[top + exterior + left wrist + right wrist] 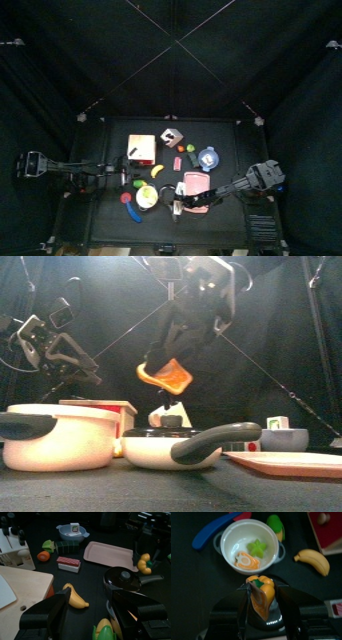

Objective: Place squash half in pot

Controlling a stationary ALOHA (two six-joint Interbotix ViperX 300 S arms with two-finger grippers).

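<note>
From high above, we see the right gripper [179, 199] reaching in over the crowded black table [107, 150], poised just beside the white pot [146, 196]; the squash half in its jaws is too small to make out there. The left gripper [118, 172] rests near the pot's far side, and we cannot tell from here how its jaws stand.

At table height, we find the orange squash half [166, 376] hanging in the air, pinched between the right claw's jaws, well above the pot [60, 437] and a black-handled pan [181, 446] in the foreground.

Through the left wrist camera, we look past its own parted, empty jaws at a banana [75, 597] and a pink tray [110, 554].

Through the right wrist camera, we see the squash half [260, 592] clamped between the claw's two jaws, with the pot [248, 545] lying open just beyond the fingertips, a green star and an orange piece already inside it.
</note>
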